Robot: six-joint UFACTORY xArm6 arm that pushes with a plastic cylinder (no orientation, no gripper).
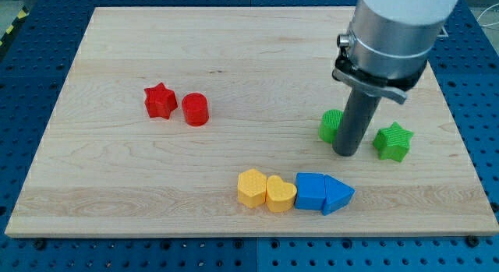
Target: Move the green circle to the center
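Note:
The green circle (330, 125) stands on the wooden board at the view's right, partly hidden behind my rod. My tip (346, 152) rests on the board right beside it, on its right and slightly toward the view's bottom, touching or nearly touching it. A green star (392, 141) lies just to the right of the tip.
A red star (160, 100) and a red cylinder (195, 110) sit together at the view's left. Near the bottom middle lies a row: yellow hexagon (252, 187), yellow heart (280, 193), blue cube (309, 191), blue triangle (337, 196). The board's right edge (460, 139) is near.

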